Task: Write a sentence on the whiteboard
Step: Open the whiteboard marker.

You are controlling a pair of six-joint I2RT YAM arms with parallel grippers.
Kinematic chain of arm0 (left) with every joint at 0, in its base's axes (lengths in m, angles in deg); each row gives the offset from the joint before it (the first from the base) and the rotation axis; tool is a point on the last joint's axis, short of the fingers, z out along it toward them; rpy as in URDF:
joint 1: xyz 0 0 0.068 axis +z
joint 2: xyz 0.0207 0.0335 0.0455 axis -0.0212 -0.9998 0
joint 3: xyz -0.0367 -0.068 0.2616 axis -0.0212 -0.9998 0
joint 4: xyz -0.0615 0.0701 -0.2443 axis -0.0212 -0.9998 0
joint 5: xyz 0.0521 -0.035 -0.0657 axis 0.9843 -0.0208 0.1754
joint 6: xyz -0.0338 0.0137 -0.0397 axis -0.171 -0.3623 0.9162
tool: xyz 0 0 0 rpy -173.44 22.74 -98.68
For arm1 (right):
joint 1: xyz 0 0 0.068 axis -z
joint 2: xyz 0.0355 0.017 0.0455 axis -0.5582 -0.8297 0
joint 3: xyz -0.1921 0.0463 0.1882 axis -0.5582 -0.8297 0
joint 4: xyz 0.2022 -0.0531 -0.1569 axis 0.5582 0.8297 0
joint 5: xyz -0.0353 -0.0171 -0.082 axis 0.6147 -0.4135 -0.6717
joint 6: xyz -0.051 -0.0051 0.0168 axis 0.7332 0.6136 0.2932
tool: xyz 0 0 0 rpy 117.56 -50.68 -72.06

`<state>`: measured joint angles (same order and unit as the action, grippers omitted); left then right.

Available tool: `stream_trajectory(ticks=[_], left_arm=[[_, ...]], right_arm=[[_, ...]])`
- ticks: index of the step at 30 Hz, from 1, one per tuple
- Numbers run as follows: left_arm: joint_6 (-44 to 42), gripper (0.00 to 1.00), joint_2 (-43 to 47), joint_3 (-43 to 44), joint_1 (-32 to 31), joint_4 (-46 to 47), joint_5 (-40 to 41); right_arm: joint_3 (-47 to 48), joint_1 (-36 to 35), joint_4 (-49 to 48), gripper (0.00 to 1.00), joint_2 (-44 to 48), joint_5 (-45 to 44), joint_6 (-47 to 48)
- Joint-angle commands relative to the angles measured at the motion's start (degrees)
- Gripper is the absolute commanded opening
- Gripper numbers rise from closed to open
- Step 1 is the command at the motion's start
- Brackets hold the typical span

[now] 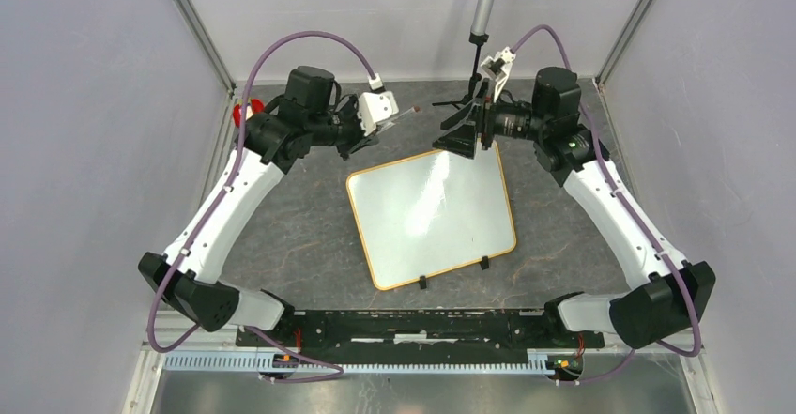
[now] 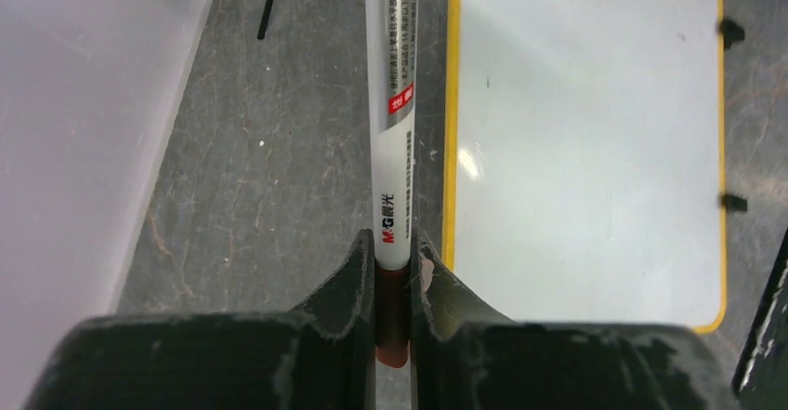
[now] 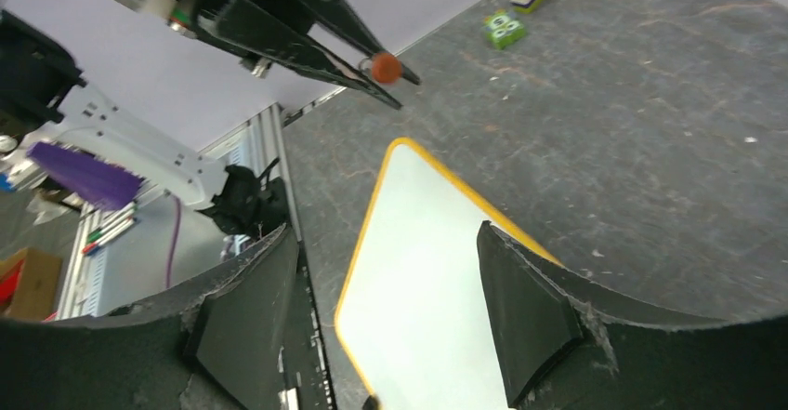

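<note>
The whiteboard [image 1: 432, 217] lies flat mid-table, with an orange-tan frame and two black clips [image 1: 453, 272] on its near edge. Its surface is blank; no sentence shows. My left gripper [image 1: 380, 123] hovers beyond the board's far left corner, shut on a white and silver marker [image 2: 398, 103] with a dark red end between the fingers. The board [image 2: 585, 150] lies right of the marker in the left wrist view. My right gripper [image 1: 457, 135] is open and empty above the board's far edge. The board [image 3: 418, 271] shows between its fingers [image 3: 520, 308].
A black tripod stand [image 1: 466, 95] with a grey pole [image 1: 486, 1] stands at the back, right beside my right gripper. A red object [image 1: 246, 111] sits at the far left. Small coloured blocks [image 3: 506, 29] lie on the dark mat. Grey walls close in both sides.
</note>
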<state>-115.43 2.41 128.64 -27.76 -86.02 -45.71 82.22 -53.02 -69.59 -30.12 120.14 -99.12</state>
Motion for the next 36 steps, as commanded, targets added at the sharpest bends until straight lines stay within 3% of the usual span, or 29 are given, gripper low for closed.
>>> stream_trajectory(ticks=[1,10,18,26,31,36], left_arm=[[-12.7,0.04,0.6,1.7,-2.1,-5.5,0.5],[-19.4,0.02,1.3,-0.3,-9.5,-7.4,6.1],[-22.4,0.02,0.0,-0.2,-12.9,-8.7,10.1],[-23.5,0.02,-0.9,0.6,-14.8,-9.0,12.7],[-24.2,0.02,-1.2,0.7,-15.5,-9.0,13.6],[-23.8,0.02,-1.4,1.2,-16.5,-9.0,14.4]], right_arm=[[-1.2,-2.9,-2.8,0.75,1.6,1.7,-3.3],[-0.8,-8.0,-4.7,0.65,-2.9,0.4,-6.6],[-1.8,-10.8,-1.5,0.43,-3.5,-2.6,-3.3],[-2.2,-11.6,-0.4,0.35,-3.1,-3.5,-2.0],[-1.8,-12.0,0.8,0.23,-3.1,-4.5,-1.0],[-1.7,-12.5,1.1,0.21,-3.1,-4.8,-0.4]])
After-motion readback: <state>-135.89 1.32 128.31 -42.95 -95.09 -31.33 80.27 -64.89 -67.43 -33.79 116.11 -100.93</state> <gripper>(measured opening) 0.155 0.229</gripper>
